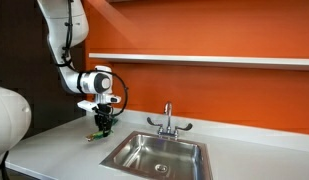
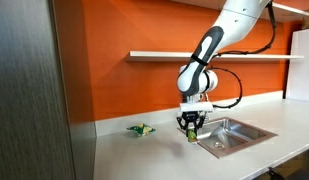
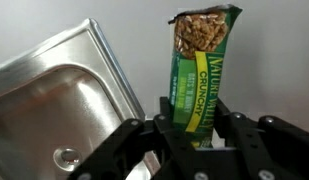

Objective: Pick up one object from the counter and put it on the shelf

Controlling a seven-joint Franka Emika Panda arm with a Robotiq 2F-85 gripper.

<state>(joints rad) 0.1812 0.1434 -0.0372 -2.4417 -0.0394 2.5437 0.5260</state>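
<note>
Gripping the green packet [image 3: 204, 60]: tool [image 3: 199, 125] clamped on its near end, one finger on each long edge.
Tool points down, low over the table [image 1: 49, 150]; cannot tell whether the packet touches it. Sink [image 3: 64, 90] just beside the tool. Green-and-yellow item [image 2: 141, 129] lies on the table, on the tool's side away from the sink. Shelf [image 2: 224, 55] well above the tool, against the orange wall.
</note>
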